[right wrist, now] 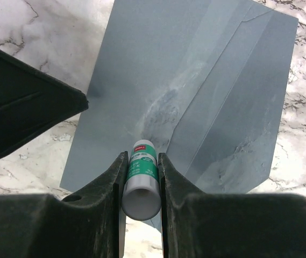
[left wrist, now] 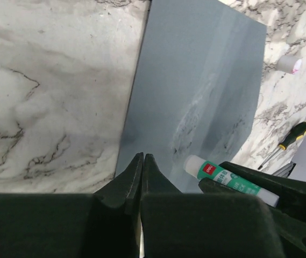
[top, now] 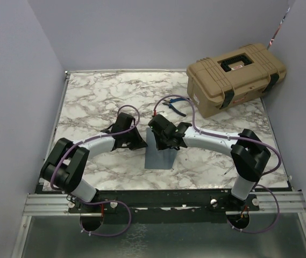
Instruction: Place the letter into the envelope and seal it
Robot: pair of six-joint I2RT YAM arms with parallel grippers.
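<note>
The grey-blue envelope (top: 161, 157) lies flat on the marble table between the two arms, with pale smears mid-face (right wrist: 161, 105) and the flap's fold lines on its right half. My right gripper (right wrist: 142, 155) is shut on a white and green glue stick (right wrist: 142, 174), whose tip points down at the envelope's face. My left gripper (left wrist: 143, 157) is shut and empty, its tips at the envelope's (left wrist: 196, 80) near left edge. The glue stick (left wrist: 225, 176) also shows beside them in the left wrist view. The cream letter is not in view.
A tan hard case (top: 233, 75) stands at the back right. Blue-handled pliers (top: 175, 105) lie behind the grippers. A yellow and black screwdriver (left wrist: 288, 141) and a small white cap (left wrist: 290, 63) lie right of the envelope. Walls close in the table's sides.
</note>
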